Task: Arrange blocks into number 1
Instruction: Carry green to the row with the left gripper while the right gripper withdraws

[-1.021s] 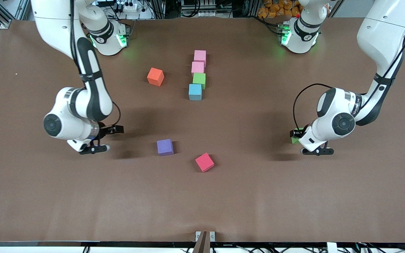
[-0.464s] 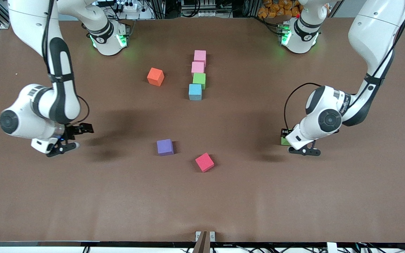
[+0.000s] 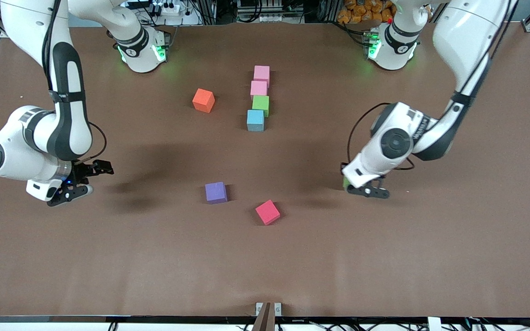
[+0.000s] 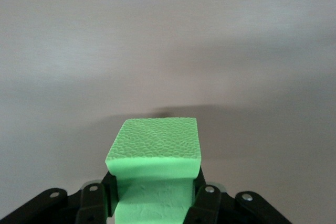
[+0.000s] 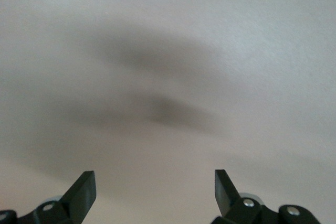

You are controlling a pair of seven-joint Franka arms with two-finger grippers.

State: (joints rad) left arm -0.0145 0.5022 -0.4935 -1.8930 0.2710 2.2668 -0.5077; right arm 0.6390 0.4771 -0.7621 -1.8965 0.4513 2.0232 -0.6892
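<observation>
L gripper point(image 3: 359, 186) is clamping a green block point(image 4: 155, 153) tight btwn its fingers and hanging w/ it over bare table, toward the left arm's end from the blue block point(image 3: 255, 120). That blue block is ending a short column on the table: two pink blocks point(image 3: 260, 81) farthest from the front camera, then a second green block point(image 3: 261, 104), then blue nearest. Column's long axis is running straight toward the front camera, tho it's leaning a bit. Orange block point(image 3: 203, 100), purple block point(image 3: 216, 192) and red block point(image 3: 267, 212) are lying loose, apart from blue. R gripper point(image 3: 74, 183) is waiting, fingers wide apart, nothing in them. Risk, IMO: the held block is gripped low, so it may be twisting on release and nudging blue, bending the line.
</observation>
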